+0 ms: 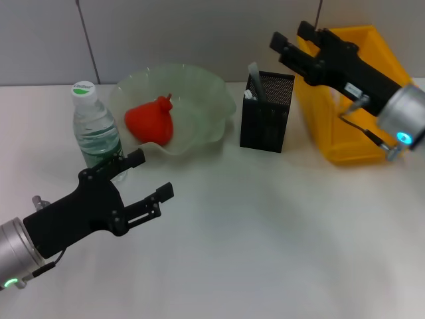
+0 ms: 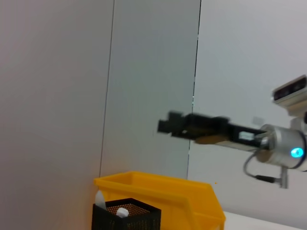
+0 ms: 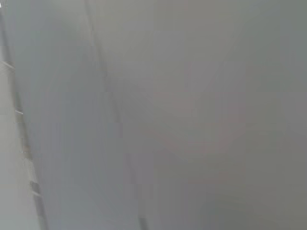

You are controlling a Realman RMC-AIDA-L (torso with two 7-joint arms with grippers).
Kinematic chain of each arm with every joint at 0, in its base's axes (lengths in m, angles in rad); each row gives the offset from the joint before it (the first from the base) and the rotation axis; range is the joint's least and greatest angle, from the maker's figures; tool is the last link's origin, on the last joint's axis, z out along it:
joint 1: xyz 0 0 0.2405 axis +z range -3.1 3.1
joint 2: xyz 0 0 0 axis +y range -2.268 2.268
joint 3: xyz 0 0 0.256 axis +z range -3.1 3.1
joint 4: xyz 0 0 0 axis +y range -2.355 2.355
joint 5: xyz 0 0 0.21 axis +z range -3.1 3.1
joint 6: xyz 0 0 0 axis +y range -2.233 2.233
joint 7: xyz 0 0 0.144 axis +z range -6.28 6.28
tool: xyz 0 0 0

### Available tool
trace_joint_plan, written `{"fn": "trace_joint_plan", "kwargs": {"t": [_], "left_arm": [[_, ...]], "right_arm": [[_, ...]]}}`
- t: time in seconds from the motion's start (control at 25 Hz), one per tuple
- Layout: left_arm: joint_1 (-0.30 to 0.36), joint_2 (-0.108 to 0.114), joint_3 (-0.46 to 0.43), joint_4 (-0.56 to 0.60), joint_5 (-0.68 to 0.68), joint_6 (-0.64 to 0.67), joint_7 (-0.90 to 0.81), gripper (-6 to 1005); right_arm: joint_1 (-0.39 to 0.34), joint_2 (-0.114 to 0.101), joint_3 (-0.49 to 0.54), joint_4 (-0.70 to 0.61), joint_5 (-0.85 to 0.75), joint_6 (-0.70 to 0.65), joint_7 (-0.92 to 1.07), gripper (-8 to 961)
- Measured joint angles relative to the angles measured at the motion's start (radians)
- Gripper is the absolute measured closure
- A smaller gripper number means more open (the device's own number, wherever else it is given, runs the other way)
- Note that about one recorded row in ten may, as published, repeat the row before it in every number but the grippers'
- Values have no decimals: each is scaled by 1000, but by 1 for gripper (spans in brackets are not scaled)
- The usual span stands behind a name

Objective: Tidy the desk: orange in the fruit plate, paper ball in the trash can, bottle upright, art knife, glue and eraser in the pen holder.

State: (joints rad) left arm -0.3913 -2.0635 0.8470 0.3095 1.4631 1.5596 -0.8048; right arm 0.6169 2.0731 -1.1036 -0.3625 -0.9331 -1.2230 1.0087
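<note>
Lumpy orange point(image 1: 151, 121) in wavy translucent fruit plate point(image 1: 206, 93); both left end effector point(image 1: 151, 175) and right end effector point(image 1: 289, 39) spread wide, empty.

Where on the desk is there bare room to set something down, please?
The near half of the desk is bare, right of the left gripper and in front of the pen holder and trash can. The back row is crowded: bottle, fruit plate holding the orange.

place: lab/office | white desk point(image 1: 265, 232), grey panel wall point(image 1: 199, 33) (bare)
</note>
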Motion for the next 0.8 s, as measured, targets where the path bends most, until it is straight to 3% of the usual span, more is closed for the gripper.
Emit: {"fn": "trace_joint_plan", "kwargs": {"t": [0.12, 0.2, 0.24, 0.28, 0.32, 0.4, 0.6, 0.8], "left_arm": [[0, 2, 8, 12, 5, 3, -21, 170], [3, 2, 12, 30, 15, 8, -50, 169], [3, 2, 12, 30, 15, 8, -50, 169], [5, 2, 12, 47, 27, 14, -77, 169], [5, 2, 12, 47, 27, 14, -77, 169], [9, 4, 13, 108, 83, 35, -162, 169], [0, 7, 14, 199, 213, 61, -280, 169], [-23, 18, 14, 210, 283, 70, -321, 168]], "right_arm": [[-33, -10, 1, -40, -68, -75, 83, 243], [-65, -39, 7, -69, -188, -185, 199, 243], [-65, -39, 7, -69, -188, -185, 199, 243], [-75, -60, 10, -70, -253, -239, 251, 243], [-75, -60, 10, -70, -253, -239, 251, 243], [-92, -85, 10, -67, -355, -290, 289, 243], [-111, -95, 10, -69, -523, -335, 287, 243], [-117, -90, 10, -68, -633, -342, 266, 243]]}}
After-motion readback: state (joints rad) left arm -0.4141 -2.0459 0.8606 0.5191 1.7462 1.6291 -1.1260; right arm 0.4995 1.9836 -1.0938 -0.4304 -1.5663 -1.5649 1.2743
